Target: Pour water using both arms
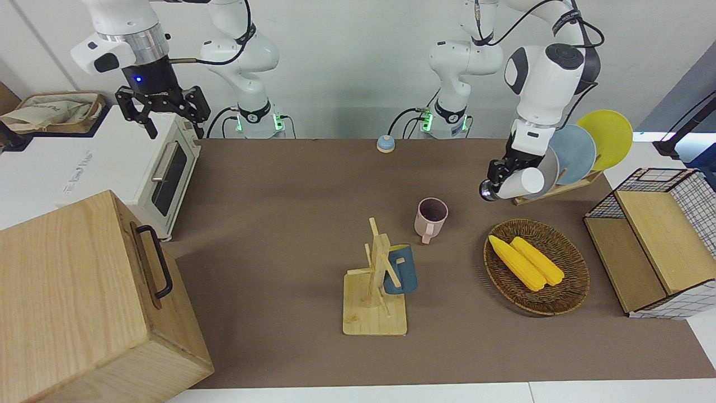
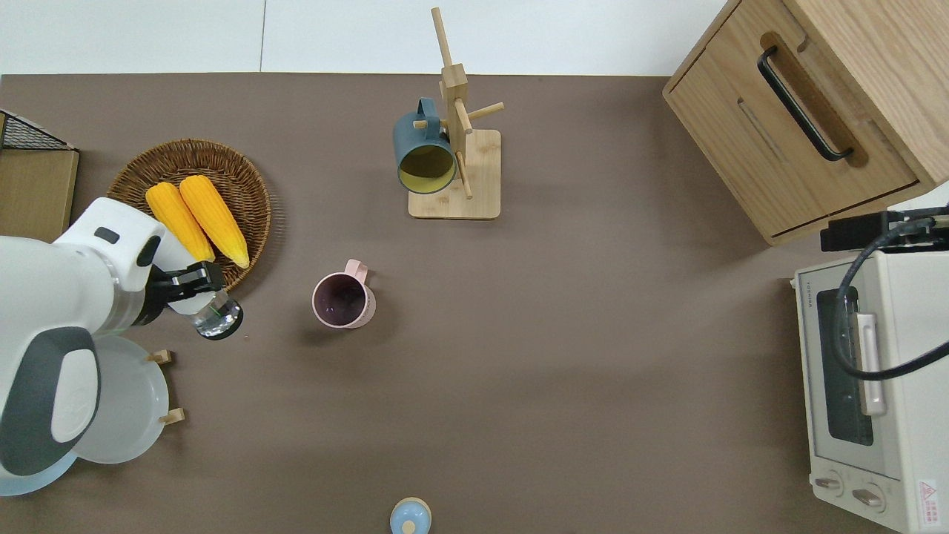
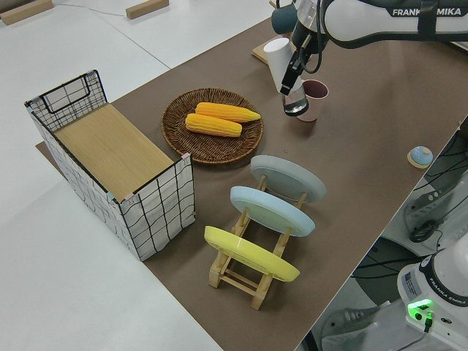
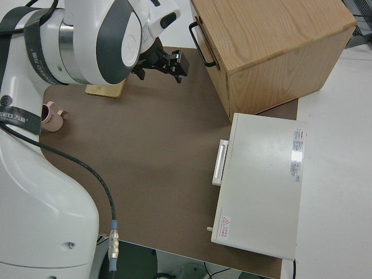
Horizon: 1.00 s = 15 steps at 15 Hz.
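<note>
My left gripper (image 1: 503, 168) (image 2: 189, 282) (image 3: 296, 62) is shut on a white bottle (image 1: 520, 183) (image 2: 213, 317) (image 3: 281, 66) with a clear end. The bottle is tilted, its clear end pointing down toward the pink mug (image 1: 431, 217) (image 2: 342, 300) (image 3: 316, 99). It hangs over the bare table between the mug and the wicker basket (image 2: 248, 174), a short way off the mug's rim. The mug stands upright; I see no stream of water. My right gripper (image 1: 173, 120) (image 4: 168, 61) is parked and open with nothing in it.
The wicker basket (image 1: 576, 280) holds two corn cobs (image 1: 526, 260). A blue mug (image 1: 400, 268) hangs on a wooden mug tree (image 1: 375, 302). A plate rack (image 3: 256, 263), a wire crate (image 1: 654, 240), a wooden cabinet (image 1: 84, 302), a toaster oven (image 1: 128, 168) and a small blue knob (image 1: 385, 144) ring the table.
</note>
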Each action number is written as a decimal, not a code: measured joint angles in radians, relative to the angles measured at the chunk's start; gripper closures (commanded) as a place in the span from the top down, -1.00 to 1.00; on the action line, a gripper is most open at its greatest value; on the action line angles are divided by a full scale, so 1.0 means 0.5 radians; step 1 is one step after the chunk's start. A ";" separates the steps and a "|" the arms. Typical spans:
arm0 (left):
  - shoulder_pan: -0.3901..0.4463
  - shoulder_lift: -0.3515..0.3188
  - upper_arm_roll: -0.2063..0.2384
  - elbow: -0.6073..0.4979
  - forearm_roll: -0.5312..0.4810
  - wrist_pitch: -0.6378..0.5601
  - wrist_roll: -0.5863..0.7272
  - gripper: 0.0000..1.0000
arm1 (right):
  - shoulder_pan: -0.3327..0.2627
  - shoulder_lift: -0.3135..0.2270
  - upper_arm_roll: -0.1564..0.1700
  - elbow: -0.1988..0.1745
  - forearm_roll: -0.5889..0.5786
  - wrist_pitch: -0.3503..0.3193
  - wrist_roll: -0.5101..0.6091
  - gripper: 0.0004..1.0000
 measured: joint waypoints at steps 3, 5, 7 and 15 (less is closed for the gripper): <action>0.104 -0.027 0.003 0.045 0.013 0.086 0.000 -1.00 | 0.000 0.000 0.000 0.000 0.000 0.000 0.000 0.97; 0.168 -0.030 0.004 0.117 0.019 0.109 0.000 -1.00 | 0.000 0.000 0.000 0.000 0.000 0.000 0.000 0.97; 0.225 -0.031 0.006 0.206 0.023 0.110 0.002 -1.00 | 0.000 0.000 0.000 0.000 0.000 0.000 0.000 0.97; 0.318 -0.018 0.028 0.337 0.028 0.228 0.065 -1.00 | 0.000 0.000 0.000 0.000 0.000 0.000 0.000 0.97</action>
